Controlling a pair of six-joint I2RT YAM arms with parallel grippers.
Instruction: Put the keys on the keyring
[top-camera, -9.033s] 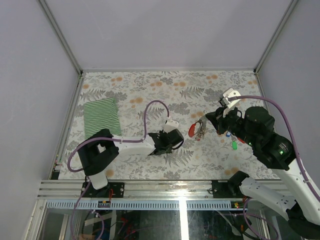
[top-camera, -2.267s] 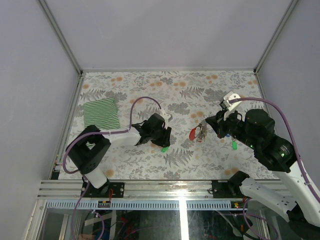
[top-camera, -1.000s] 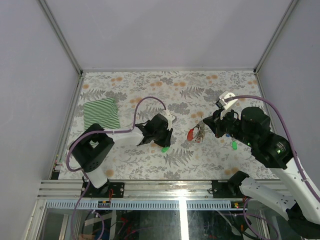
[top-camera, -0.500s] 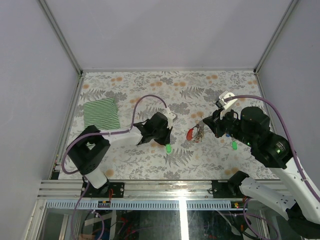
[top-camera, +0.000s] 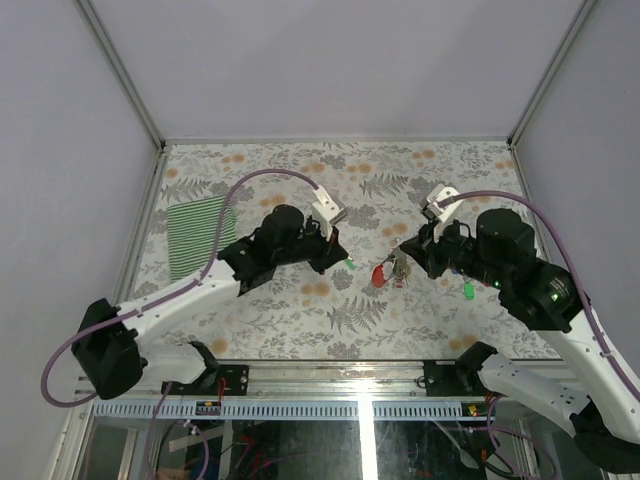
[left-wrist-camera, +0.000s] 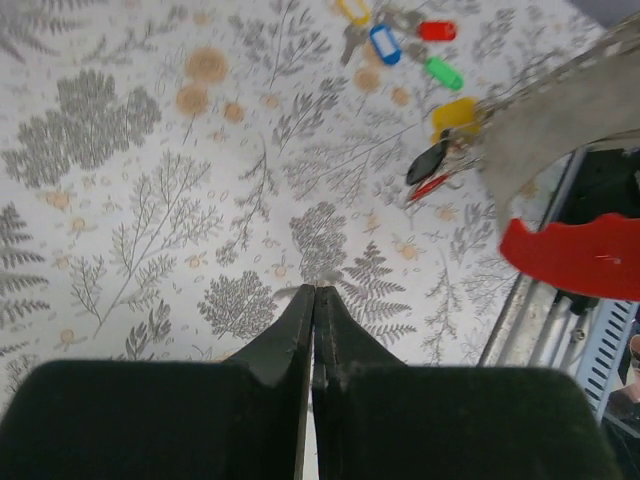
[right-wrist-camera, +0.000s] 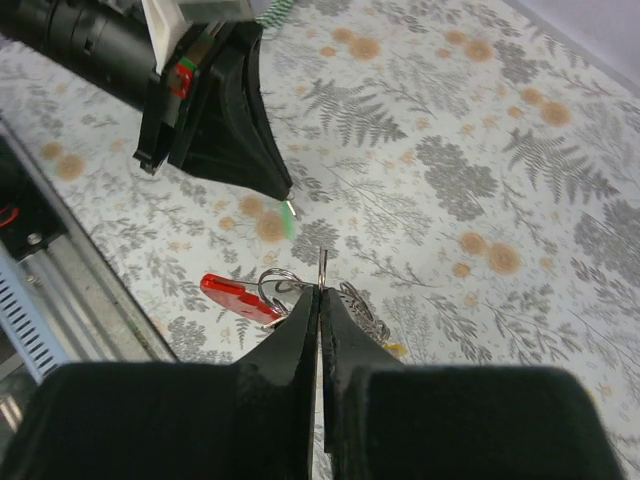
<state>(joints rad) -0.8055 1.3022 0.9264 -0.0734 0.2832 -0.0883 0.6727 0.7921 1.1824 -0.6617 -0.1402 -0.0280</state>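
Note:
My left gripper (top-camera: 340, 257) is shut on a green-headed key (top-camera: 350, 264) and holds it above the table, just left of the keyring; the key also shows in the right wrist view (right-wrist-camera: 290, 218). My right gripper (right-wrist-camera: 320, 291) is shut on the keyring's metal ring (right-wrist-camera: 276, 285), with its red tag (right-wrist-camera: 238, 298) hanging to the left. The keyring's red loop (top-camera: 378, 275) hangs in the air between the two grippers. Loose blue (left-wrist-camera: 384, 42), red (left-wrist-camera: 437, 30), green (left-wrist-camera: 441, 72) and yellow (left-wrist-camera: 455, 112) keys lie on the table under the right arm.
A green striped cloth (top-camera: 195, 235) lies at the table's left. The floral table cover (top-camera: 330, 180) runs to white walls at the back and sides. A metal rail (top-camera: 300, 375) edges the near side.
My left arm has lifted the green key off the table and carried it up and right, close to the keyring. My right gripper has shifted slightly left with the keyring.

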